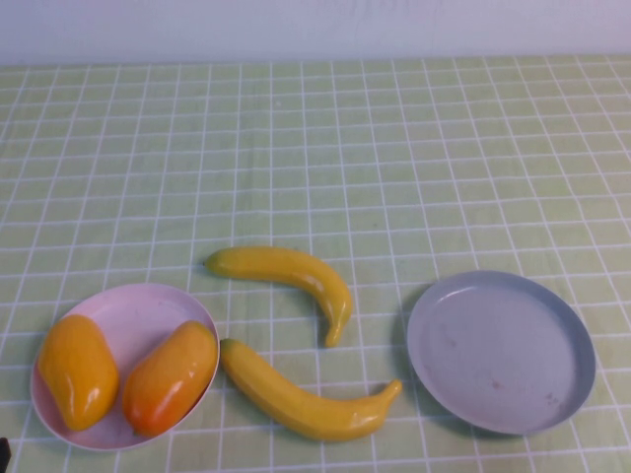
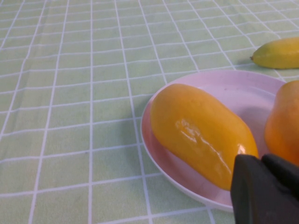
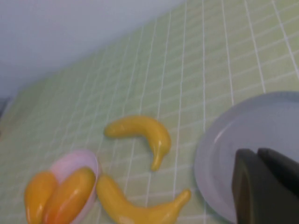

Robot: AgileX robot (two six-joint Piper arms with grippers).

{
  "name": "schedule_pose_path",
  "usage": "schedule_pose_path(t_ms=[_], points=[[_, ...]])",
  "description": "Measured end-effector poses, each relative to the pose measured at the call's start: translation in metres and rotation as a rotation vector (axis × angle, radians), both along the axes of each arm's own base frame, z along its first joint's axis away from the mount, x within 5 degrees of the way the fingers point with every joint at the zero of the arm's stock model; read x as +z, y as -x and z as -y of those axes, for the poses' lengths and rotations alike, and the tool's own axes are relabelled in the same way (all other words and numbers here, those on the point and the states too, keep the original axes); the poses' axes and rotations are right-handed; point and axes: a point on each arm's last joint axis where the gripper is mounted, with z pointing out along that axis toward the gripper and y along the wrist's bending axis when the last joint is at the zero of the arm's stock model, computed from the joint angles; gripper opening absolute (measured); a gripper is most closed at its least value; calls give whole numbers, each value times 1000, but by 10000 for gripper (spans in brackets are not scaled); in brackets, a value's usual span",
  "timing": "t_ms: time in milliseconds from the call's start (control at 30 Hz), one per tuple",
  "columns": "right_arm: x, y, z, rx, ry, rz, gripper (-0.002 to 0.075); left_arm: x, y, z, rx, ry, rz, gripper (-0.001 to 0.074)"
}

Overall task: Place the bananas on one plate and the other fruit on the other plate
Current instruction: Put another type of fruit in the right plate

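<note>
Two bananas lie on the cloth between the plates: one (image 1: 286, 271) farther back, one (image 1: 301, 399) nearer the front. The pink plate (image 1: 138, 310) at front left holds a yellow-orange mango (image 1: 77, 370) and an orange-red mango (image 1: 170, 377). The grey-blue plate (image 1: 501, 350) at front right holds nothing. My left gripper (image 2: 260, 157) is shut and empty, just beside the yellow-orange mango (image 2: 201, 133) at the pink plate's rim (image 2: 177, 175). My right gripper (image 3: 257, 151) is shut and empty, short of the grey-blue plate (image 3: 252, 121). Neither gripper shows in the high view.
A green checked cloth (image 1: 315, 158) covers the table, with a pale wall (image 1: 315, 25) behind its far edge. The back half of the cloth holds nothing. The nearer banana's tip (image 1: 392, 389) lies close to the grey-blue plate's rim.
</note>
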Motion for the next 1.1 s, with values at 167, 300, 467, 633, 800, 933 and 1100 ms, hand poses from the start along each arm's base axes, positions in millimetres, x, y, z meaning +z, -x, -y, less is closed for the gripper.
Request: schedule_pose_path(t_ms=[167, 300, 467, 633, 800, 933, 1100], points=[[22, -35, -6, 170, 157, -191, -17, 0, 0, 0, 0, 0, 0, 2], [32, -65, -8, 279, 268, -244, -17, 0, 0, 0, 0, 0, 0, 2], [36, -95, -20, 391, 346, -280, -17, 0, 0, 0, 0, 0, 0, 2], [33, -125, -56, 561, 463, -295, -17, 0, 0, 0, 0, 0, 0, 2], [33, -151, -108, 748, 611, -260, -17, 0, 0, 0, 0, 0, 0, 2], [31, -155, -153, 956, 748, -183, -17, 0, 0, 0, 0, 0, 0, 2], [20, -152, -193, 1159, 852, -96, 31, 0, 0, 0, 0, 0, 0, 2]])
